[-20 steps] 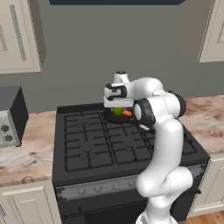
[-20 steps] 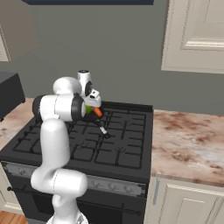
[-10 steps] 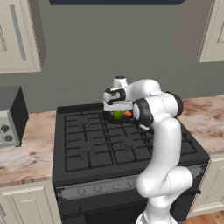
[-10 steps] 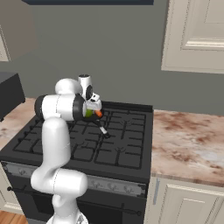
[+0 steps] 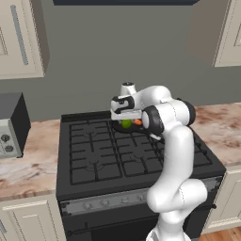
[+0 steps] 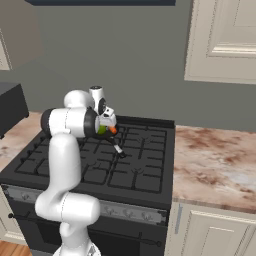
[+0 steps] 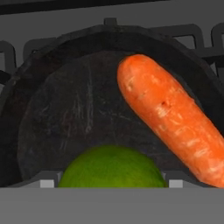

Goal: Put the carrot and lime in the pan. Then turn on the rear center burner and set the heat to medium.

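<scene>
**Ana:** Since a second ago the arm has barely shifted; the hand has edged slightly leftward over the back of the stove, and the carrot lies where it lay, but the lime has come down with the hand.

**Ben:** What does the left base view give?

**Ana:** The gripper (image 5: 125,117) hangs over the pan (image 5: 123,127) at the rear of the stove (image 5: 94,155). The lime (image 5: 126,124) shows green just under the hand, with the carrot (image 5: 137,122) orange beside it, toward the arm.

**Ben:** And from the right base?

**Ana:** The gripper (image 6: 108,125) sits behind the arm's elbow, partly hidden. The lime (image 6: 102,130) and the carrot (image 6: 113,130) peek out beneath it, and the pan's handle (image 6: 116,148) slants toward the front over the grates.

**Ben:** The hand view?

**Ana:** The pan (image 7: 52,118) lies right below on the black grating (image 7: 205,39). The carrot (image 7: 170,113) lies aslant across the pan's floor; the lime (image 7: 111,168) is at the near edge, apart from the carrot.

**Ben:** Jaws?

**Ana:** Spread wide, holding the lime; it sits between the two small tips (image 7: 47,183) at the bottom of the view.
</scene>
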